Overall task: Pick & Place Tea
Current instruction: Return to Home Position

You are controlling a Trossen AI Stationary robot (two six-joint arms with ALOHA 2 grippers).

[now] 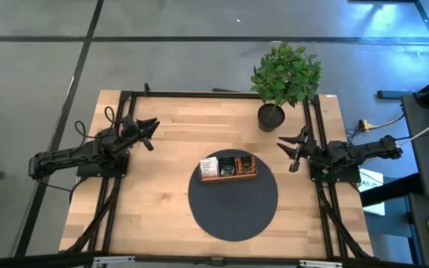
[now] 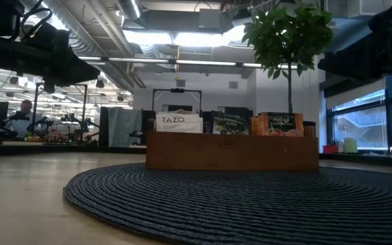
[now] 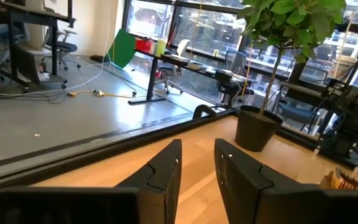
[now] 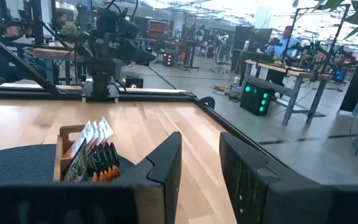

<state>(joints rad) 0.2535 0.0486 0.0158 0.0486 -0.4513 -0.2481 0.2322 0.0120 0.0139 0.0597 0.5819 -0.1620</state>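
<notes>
The wooden surface (image 1: pixel 155 216) is carrying everything, and the two dark arms are sitting at its opposite edges, well apart from the goods in the middle. The left pincer (image 1: pixel 153 135) is hanging over the left side with its fingers spread and nothing between them. The right pincer (image 1: pixel 286 155) is hanging over the right side near the potted plant (image 1: pixel 285 74), likewise parted and empty.

A round dark woven mat (image 1: pixel 233 212) is lying at the middle of the surface. The wooden tray (image 1: pixel 229 178) is standing on the far part of it.

The tea (image 1: pixel 229 165) is standing upright in the tray's three sections: white sachets in the section nearest the left arm, dark ones in the middle, orange ones in the section nearest the right arm. No loose sachet is showing anywhere on the mat or the bare wood, so the sorting is looking finished. Judging by the arms drawn out to the sides, all that is remaining is for them to settle at rest.

In the low view the front white sachet (image 2: pixel 180 122) is showing the word "TAZO". The dark and orange sachets are carrying print too small to read.
</notes>
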